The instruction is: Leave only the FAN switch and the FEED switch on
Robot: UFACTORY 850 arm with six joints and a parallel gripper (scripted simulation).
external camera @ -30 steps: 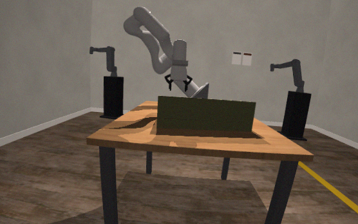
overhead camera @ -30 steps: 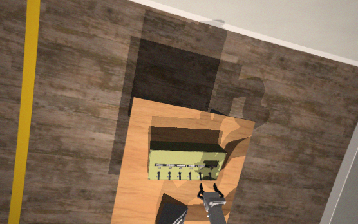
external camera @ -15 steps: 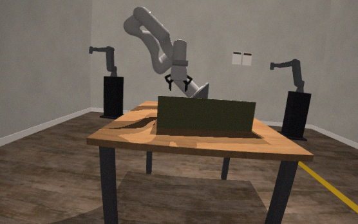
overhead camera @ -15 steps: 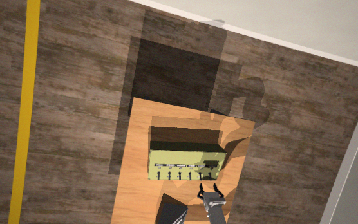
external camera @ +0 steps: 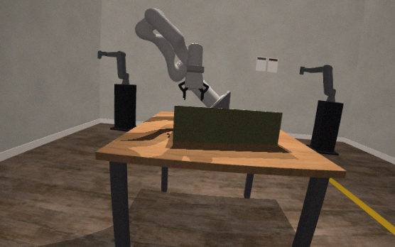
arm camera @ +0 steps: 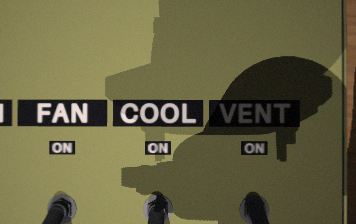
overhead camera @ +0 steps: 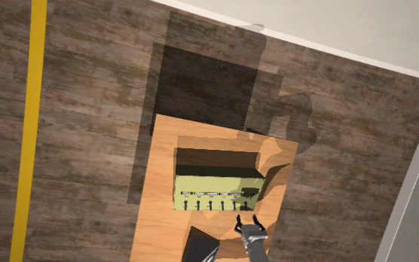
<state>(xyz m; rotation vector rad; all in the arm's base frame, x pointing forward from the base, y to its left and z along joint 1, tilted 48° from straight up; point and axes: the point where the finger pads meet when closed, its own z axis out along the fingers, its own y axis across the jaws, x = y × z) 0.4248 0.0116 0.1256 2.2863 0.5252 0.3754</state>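
Observation:
An olive-green console (overhead camera: 218, 190) stands on the wooden table (overhead camera: 211, 196). A row of several black toggle switches (overhead camera: 215, 205) runs along its front face. In the exterior view only its plain back (external camera: 226, 125) shows. The wrist view shows the labels FAN (arm camera: 62, 113), COOL (arm camera: 158, 113) and VENT (arm camera: 254, 113), each with an ON mark below it. Their toggles (arm camera: 158, 209) are cut off by the bottom edge, so I cannot tell their positions. My gripper (overhead camera: 246, 222) is open and empty. It hovers above and in front of the two rightmost switches, also seen in the exterior view (external camera: 192, 91). The FEED label is out of view.
The console sits about mid-table, with the table's right edge (overhead camera: 286, 177) some way beyond its right end. Two other arms on black pedestals (external camera: 125, 106) (external camera: 326, 125) stand on the floor behind the table. A yellow line (overhead camera: 30, 128) runs along the floor.

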